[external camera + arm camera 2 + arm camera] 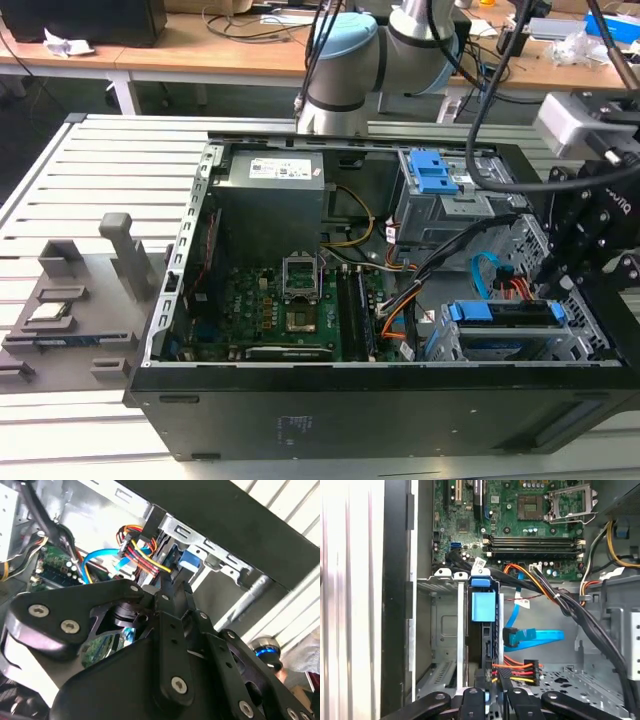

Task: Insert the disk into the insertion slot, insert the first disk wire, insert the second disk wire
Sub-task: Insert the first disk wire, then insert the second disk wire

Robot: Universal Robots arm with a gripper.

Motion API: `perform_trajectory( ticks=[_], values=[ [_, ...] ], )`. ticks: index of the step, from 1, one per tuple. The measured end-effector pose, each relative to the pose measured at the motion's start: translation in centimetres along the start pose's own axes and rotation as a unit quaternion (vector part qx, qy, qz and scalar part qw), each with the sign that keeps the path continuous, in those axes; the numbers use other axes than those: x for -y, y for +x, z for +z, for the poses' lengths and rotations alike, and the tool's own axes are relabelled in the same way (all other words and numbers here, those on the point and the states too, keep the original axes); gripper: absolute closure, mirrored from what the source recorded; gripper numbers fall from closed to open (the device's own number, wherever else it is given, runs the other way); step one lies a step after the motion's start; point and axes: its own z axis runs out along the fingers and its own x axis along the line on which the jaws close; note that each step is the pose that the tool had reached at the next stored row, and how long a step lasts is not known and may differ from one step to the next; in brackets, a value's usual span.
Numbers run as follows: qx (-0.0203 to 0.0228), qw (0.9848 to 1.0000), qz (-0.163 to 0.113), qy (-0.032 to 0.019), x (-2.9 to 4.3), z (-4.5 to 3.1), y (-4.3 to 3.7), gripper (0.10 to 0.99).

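Gripper (496, 681) is clenching the first disk wire (521, 669) by its rigid dark plug, right at the insertion slot (442, 625) where the disk (483, 607) is sitting, leads looking limp and fragile, so the plug's the handhold

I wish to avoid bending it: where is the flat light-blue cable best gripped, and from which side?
Probably at its small dark plug, which looks rigid, while the light-blue cable itself is a limp ribbon. Come in through the open side of the case: the plug lies free beside the disk, with nothing covering it.
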Motion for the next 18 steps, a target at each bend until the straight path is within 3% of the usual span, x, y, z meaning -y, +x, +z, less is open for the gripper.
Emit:
perform_trajectory(
  ticks=[2,3,4,5,7,15,18],
  values=[
    [0.0001,1.0000,0.000,0.0000,-0.04,-0.88,-0.11,0.839],
    [0.0000,1.0000,0.000,0.0000,-0.07,-1.50,-0.17,0.918],
    [0.0000,1.0000,0.000,0.0000,-0.08,-1.93,-0.19,0.918],
    [0.0001,1.0000,0.000,0.0000,-0.11,-2.37,-0.20,0.980],
    [0.0000,1.0000,0.000,0.0000,-0.14,-3.11,-0.19,0.980],
    [0.0001,1.0000,0.000,0.0000,-0.14,-3.23,-0.18,0.980],
    [0.0001,1.0000,0.000,0.0000,-0.14,-3.23,-0.18,0.847]
  ],
)
